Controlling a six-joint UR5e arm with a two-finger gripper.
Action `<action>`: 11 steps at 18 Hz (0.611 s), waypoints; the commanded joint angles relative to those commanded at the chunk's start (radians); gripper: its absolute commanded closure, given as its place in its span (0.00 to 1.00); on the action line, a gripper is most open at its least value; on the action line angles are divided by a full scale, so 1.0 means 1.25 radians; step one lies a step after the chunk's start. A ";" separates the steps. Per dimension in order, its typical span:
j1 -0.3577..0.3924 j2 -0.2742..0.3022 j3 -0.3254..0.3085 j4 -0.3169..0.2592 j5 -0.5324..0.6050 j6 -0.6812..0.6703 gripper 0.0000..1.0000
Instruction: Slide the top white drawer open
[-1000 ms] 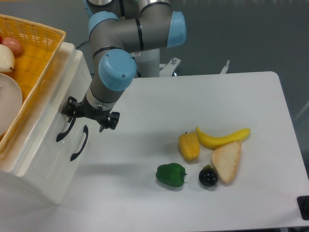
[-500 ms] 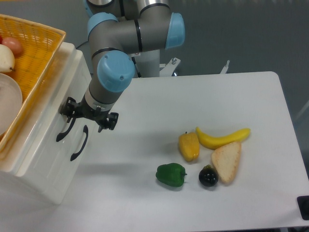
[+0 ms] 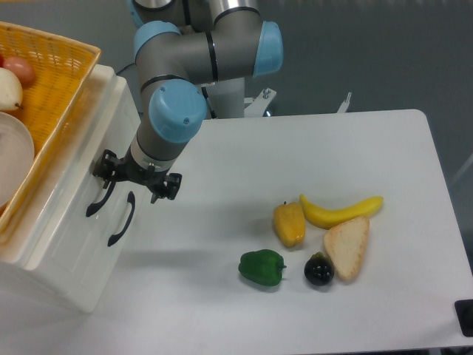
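the top white drawer looks like glossy white plastic, smooth, with a curved black handle of shiny plastic. the lower drawer has the same gloss and a like black handle. the basket is yellow woven stuff, rough and ribbed. the table is a smooth matt white. the arm has matt grey tubes with smooth light-blue plastic caps; its gripper is matt black. the green pepper and black round fruit shine; the bread slice looks dull and grainy.
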 joint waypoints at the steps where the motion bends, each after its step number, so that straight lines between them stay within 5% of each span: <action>1: 0.000 0.000 0.000 0.000 0.001 0.000 0.00; 11: 0.000 -0.004 0.001 0.010 0.009 0.002 0.00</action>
